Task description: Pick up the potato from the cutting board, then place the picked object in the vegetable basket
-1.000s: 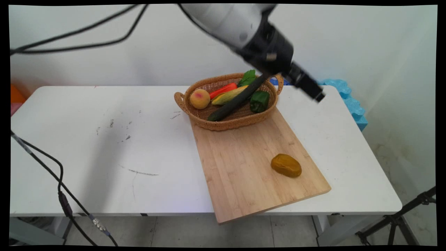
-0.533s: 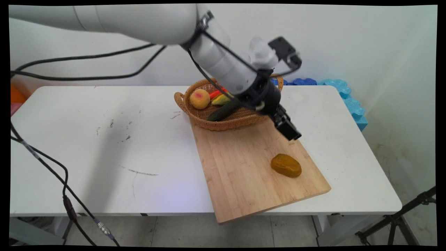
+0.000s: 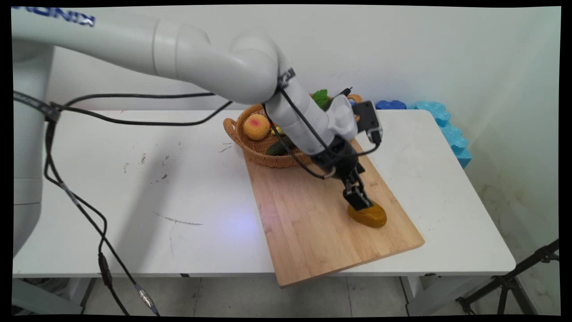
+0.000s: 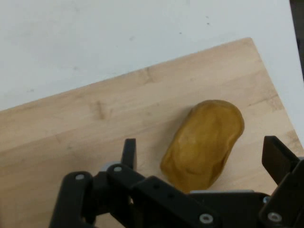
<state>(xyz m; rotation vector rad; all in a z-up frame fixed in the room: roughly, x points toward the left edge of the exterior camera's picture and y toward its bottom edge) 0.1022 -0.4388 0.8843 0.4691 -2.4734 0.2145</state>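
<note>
A brown-yellow potato (image 3: 371,216) lies on the right part of a wooden cutting board (image 3: 308,219). My gripper (image 3: 360,203) has come down right over it, at its upper left side in the main view. In the hand view the potato (image 4: 204,147) lies between the two spread fingers, one fingertip (image 4: 128,152) at its left and the other (image 4: 278,156) at its right. The gripper (image 4: 203,154) is open and holds nothing. The board (image 4: 95,123) lies under it.
A wicker basket (image 3: 233,130) at the board's far end holds a peach (image 3: 256,126), a cucumber (image 3: 279,147) and other vegetables, partly hidden by the arm. Blue foam (image 3: 449,129) lies at the white table's (image 3: 134,188) far right corner. Black cables hang at the left.
The arm has swung down from above the basket toward the near right. The gripper has dropped from high over the table to the potato on the board.
</note>
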